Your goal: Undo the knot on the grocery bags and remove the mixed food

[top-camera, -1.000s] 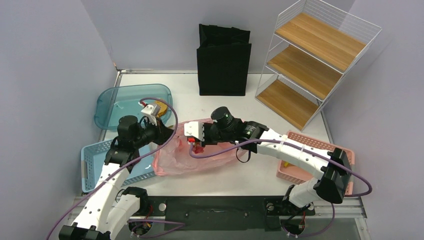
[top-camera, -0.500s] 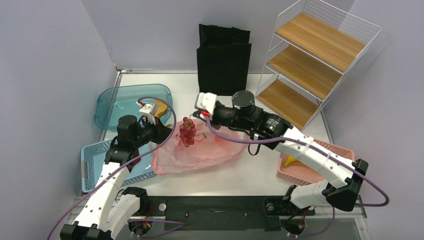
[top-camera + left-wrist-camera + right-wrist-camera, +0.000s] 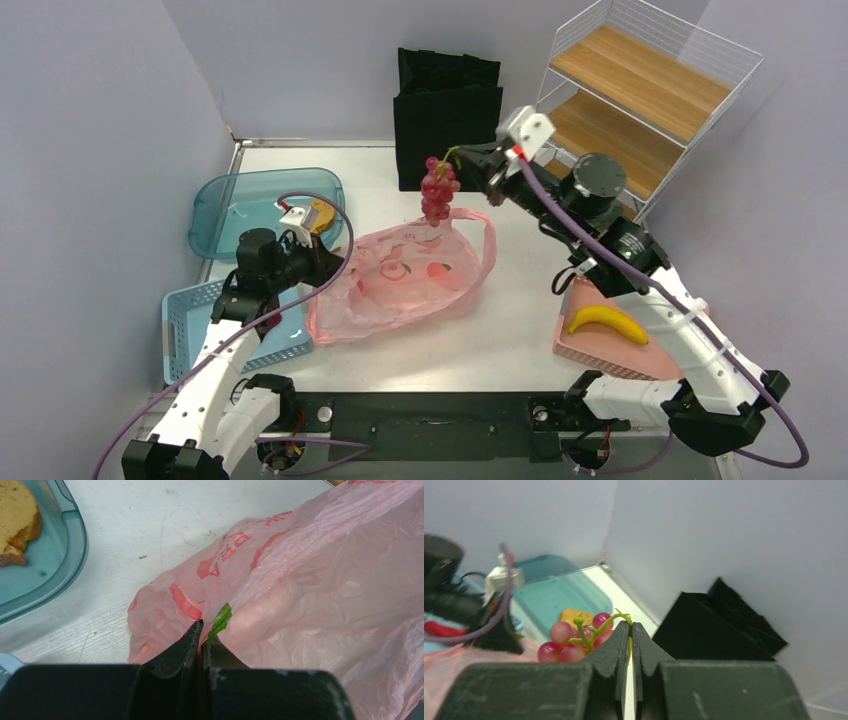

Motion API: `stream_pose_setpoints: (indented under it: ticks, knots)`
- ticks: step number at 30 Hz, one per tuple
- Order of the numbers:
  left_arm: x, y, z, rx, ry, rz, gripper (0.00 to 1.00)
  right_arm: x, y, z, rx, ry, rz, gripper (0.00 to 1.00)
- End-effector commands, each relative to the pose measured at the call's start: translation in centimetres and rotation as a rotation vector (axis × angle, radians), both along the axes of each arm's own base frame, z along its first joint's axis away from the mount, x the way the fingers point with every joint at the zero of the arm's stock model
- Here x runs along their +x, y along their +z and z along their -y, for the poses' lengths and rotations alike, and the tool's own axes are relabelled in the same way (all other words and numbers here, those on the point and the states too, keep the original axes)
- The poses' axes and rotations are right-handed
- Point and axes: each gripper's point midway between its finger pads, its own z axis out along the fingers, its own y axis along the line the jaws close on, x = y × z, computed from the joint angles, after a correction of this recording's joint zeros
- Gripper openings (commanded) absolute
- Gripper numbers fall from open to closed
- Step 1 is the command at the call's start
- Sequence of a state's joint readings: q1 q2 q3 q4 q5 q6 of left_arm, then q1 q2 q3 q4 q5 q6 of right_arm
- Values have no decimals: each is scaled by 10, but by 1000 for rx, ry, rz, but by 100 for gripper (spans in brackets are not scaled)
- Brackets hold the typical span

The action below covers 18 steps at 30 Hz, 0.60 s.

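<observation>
- Pink plastic grocery bag lies crumpled mid-table, one handle loop free at its far right corner.
- Left gripper is clamped tight on the bag's left edge.
- Right gripper pinches the green stem of a red fruit cluster, which hangs in the air above the bag, before the black tote.
- Yellow banana lies in the pink basket at right.

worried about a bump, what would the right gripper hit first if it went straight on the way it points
Way looks free nearby. The right gripper, jaws shut on the stem of the grape cluster, aims between the teal tray and black tote; probably the wall corner first, depth unclear.
</observation>
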State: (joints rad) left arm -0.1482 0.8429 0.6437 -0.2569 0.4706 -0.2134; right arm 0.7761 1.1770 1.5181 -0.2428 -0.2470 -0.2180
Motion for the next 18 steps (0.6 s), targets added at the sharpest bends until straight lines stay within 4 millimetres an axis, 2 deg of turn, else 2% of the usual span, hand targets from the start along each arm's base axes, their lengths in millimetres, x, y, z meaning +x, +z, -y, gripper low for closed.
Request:
stream_pose_setpoints:
  ticks: [1,4,8,10,13,15,16,17,18]
  knots:
    - [9,5,-3,16,10,48,0,6,67,62,195,-187,92,0]
    - [10,-2,-4,26,6,40,0,10,79,98,247,-286,107,0]
    - [11,-4,-4,30,5,35,0,8,94,137,295,-387,138,0]
    - [11,-3,-4,33,5,39,0,8,90,154,278,-445,152,0]
    - [13,-1,-4,39,-2,46,0,13,68,181,215,-562,153,0]
    - [14,0,-4,43,-3,51,0,15,47,203,151,-661,140,0]
    - [14,1,-4,43,-5,53,0,15,32,219,126,-740,117,0]
    - [14,2,-4,44,-8,54,0,10,27,230,101,-785,124,0]
    - [14,3,-4,44,-9,56,0,13,7,240,47,-846,90,0]
